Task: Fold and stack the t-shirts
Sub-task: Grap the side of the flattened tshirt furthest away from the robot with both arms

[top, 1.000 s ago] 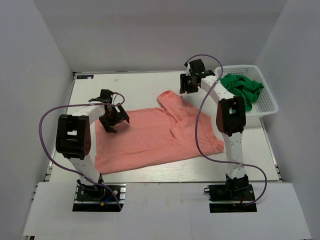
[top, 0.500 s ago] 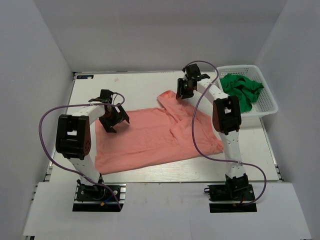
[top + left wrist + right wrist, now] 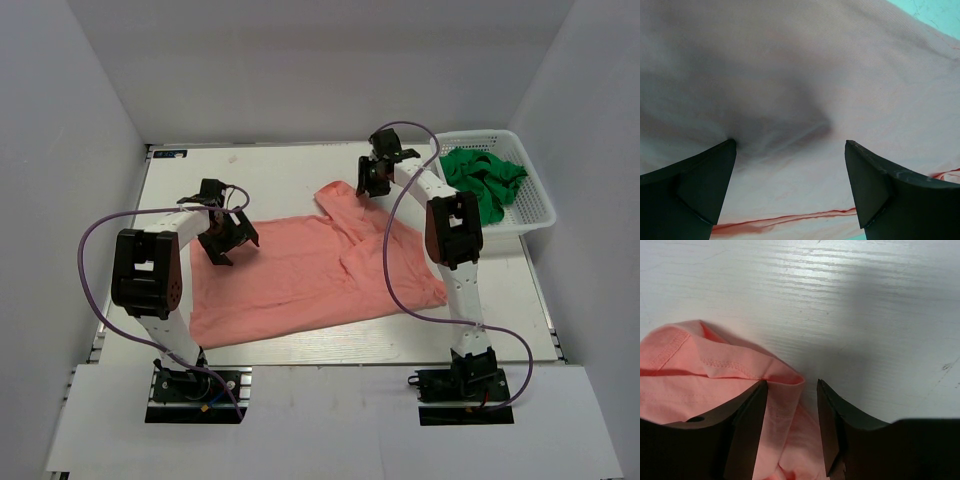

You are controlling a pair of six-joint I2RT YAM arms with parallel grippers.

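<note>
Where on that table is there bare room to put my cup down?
Bare table lies along the far edge behind the pink shirt, and in a narrow strip before its near hem. The middle is crowded with shirt, left gripper, right gripper; the basket holds green garment.

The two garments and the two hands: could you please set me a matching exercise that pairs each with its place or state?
Things:
1. salmon-pink shirt
2. green garment
3. left hand
4. right hand

Places or states:
A. partly open, a folded edge of pink cloth between its fingers
B. bunched up in the white basket
C. spread out on the table
D. wide open just above pink cloth

Pairs: 1-C, 2-B, 3-D, 4-A
</note>
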